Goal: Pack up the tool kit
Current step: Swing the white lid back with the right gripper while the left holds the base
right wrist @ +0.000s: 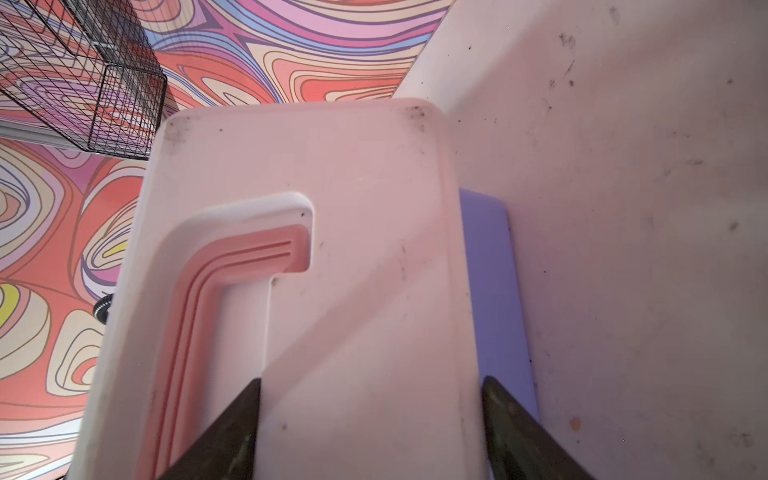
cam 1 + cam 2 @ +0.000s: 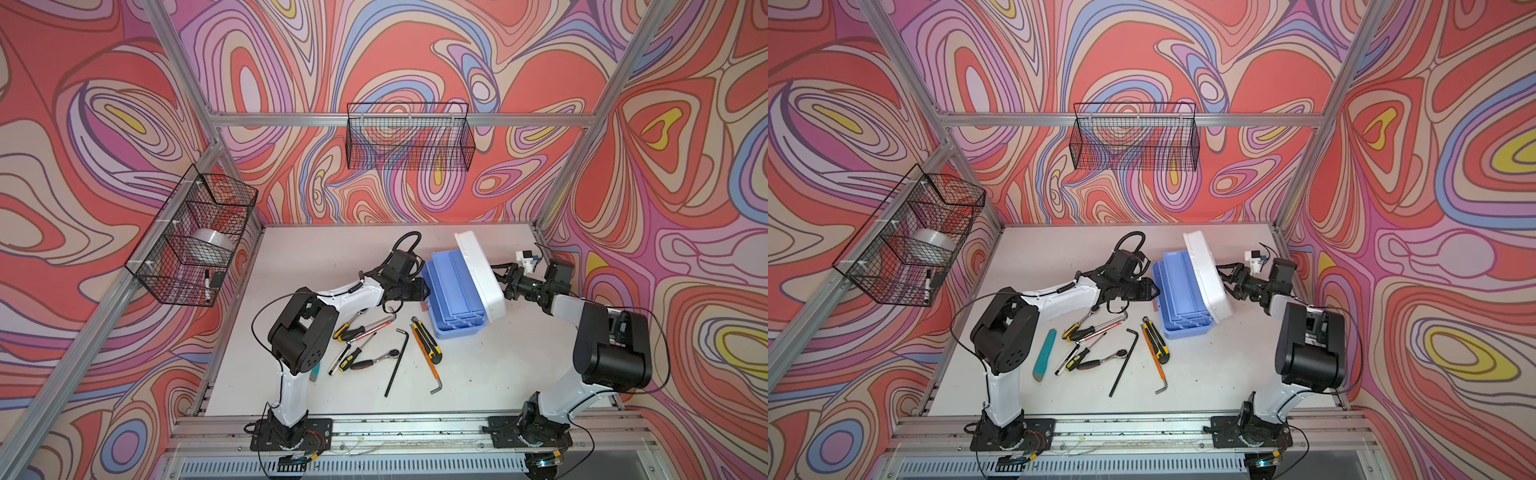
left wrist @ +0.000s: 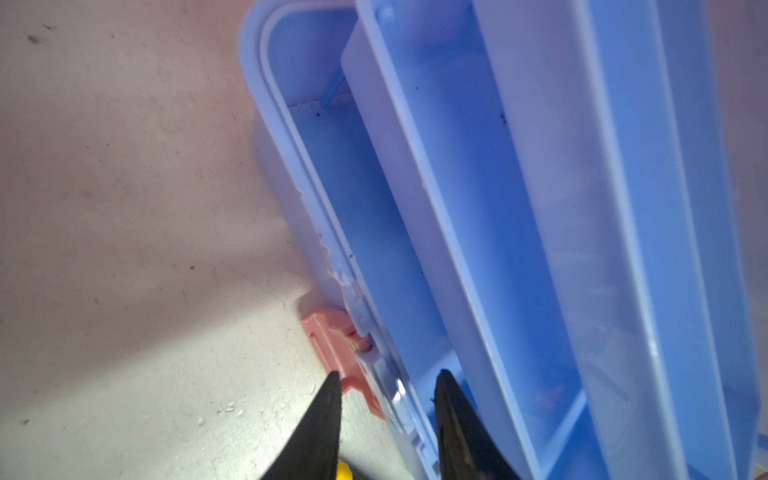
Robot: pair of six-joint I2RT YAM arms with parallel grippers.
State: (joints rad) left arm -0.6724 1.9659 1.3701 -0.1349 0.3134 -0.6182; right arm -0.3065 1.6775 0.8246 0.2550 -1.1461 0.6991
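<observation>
The tool kit's blue base (image 2: 453,291) stands open at the table's middle with its trays (image 3: 478,208) fanned out. Its white lid (image 2: 482,274) tilts up on the right side. My left gripper (image 3: 388,374) is open and straddles the base's left wall: one finger is outside by the pink latch (image 3: 332,336), the other inside. In a top view it sits at the box's left edge (image 2: 1156,289). My right gripper (image 1: 372,379) is clamped wide on the lid's outer face (image 1: 353,187), beside the pink handle (image 1: 232,266). Loose tools lie in front: utility knife (image 2: 426,336), ratchet (image 2: 376,359), screwdrivers (image 2: 353,328).
A black hex key (image 2: 397,361) and an orange one (image 2: 428,361) lie near the tools, and a teal tool (image 2: 1044,353) lies by the left arm. Wire baskets hang on the left wall (image 2: 195,237) and back wall (image 2: 409,137). A small white device (image 2: 524,255) sits at the back right.
</observation>
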